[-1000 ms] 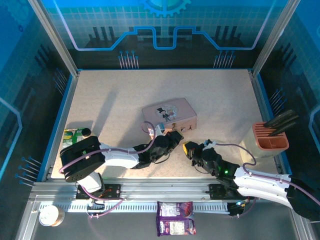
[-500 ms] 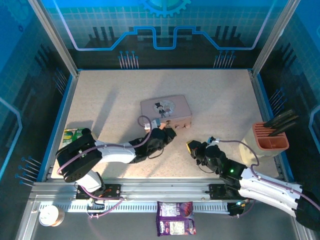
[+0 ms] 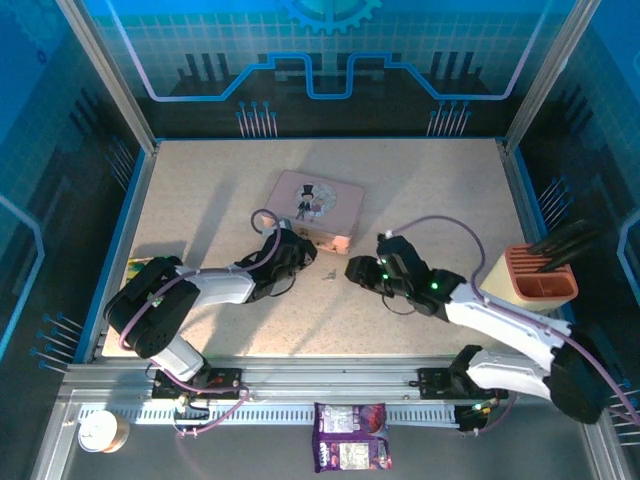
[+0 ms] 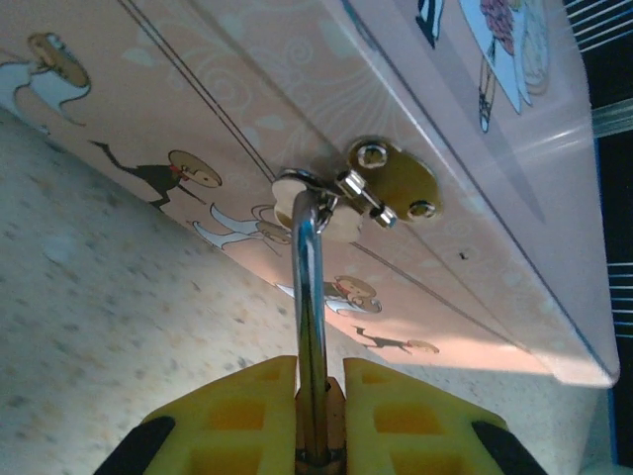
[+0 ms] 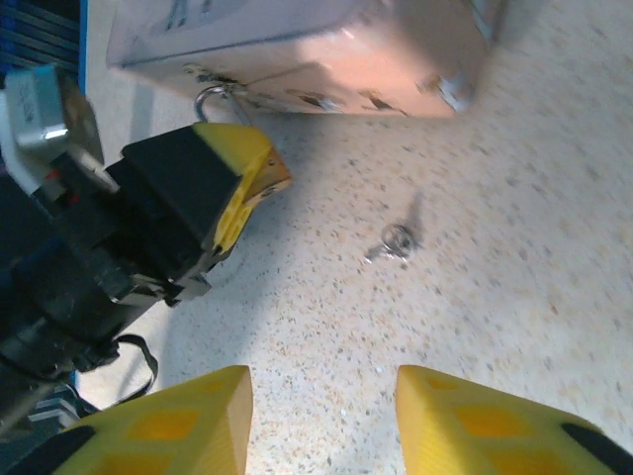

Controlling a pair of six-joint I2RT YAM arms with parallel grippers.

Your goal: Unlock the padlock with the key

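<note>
The padlock (image 4: 318,426) has its brass body pinched between the yellow fingers of my left gripper (image 4: 318,371), which is shut on it. Its silver shackle (image 4: 307,287) runs up through the brass hasp (image 4: 391,178) on the side of the pink tin (image 3: 315,203). The key (image 5: 396,240) lies loose on the table just in front of the tin, a small sliver (image 3: 328,273) between the two grippers. My right gripper (image 5: 321,381) stands open a little short of the key, nothing between its fingers. From above, the left gripper (image 3: 303,252) is at the tin's near side and the right gripper (image 3: 352,270) is right of the key.
An orange holder (image 3: 540,275) with dark tools stands at the right edge. A green packet (image 3: 145,268) lies at the left edge. A purple packet (image 3: 350,437) and a small tub (image 3: 103,430) sit off the table's front rail.
The left gripper has moved forward and to the left, dragging the tin with it by the padlock. The right gripper has swung forward and left toward the key.
</note>
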